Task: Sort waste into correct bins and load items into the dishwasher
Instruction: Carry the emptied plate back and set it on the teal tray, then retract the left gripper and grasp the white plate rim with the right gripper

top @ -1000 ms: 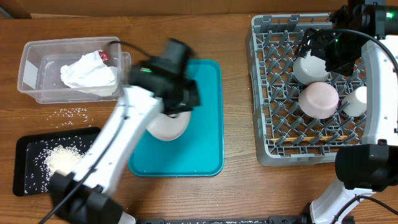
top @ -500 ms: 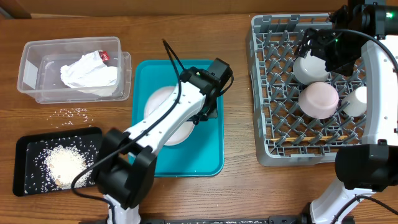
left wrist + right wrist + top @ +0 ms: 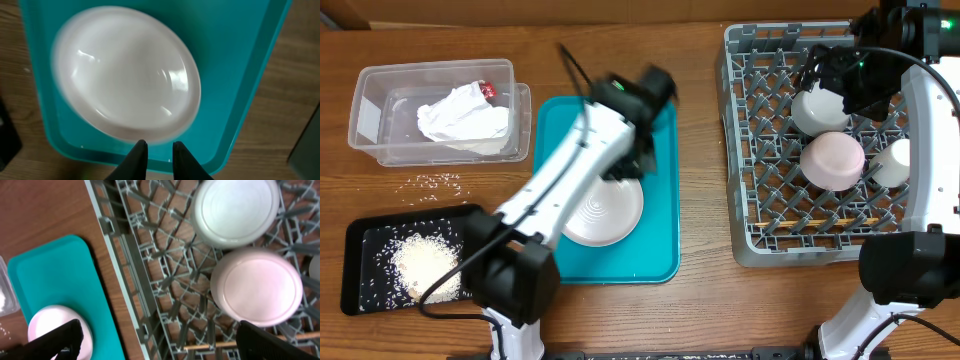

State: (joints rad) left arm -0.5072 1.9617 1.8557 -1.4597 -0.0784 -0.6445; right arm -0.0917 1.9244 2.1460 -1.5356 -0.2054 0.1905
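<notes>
On the table, the plate sits toward the tray's 6 o'clock end. My left end effector, narrowly parted and empty, hovers at its rim, having just let it go. The right end effector hangs released over the rack.
</notes>
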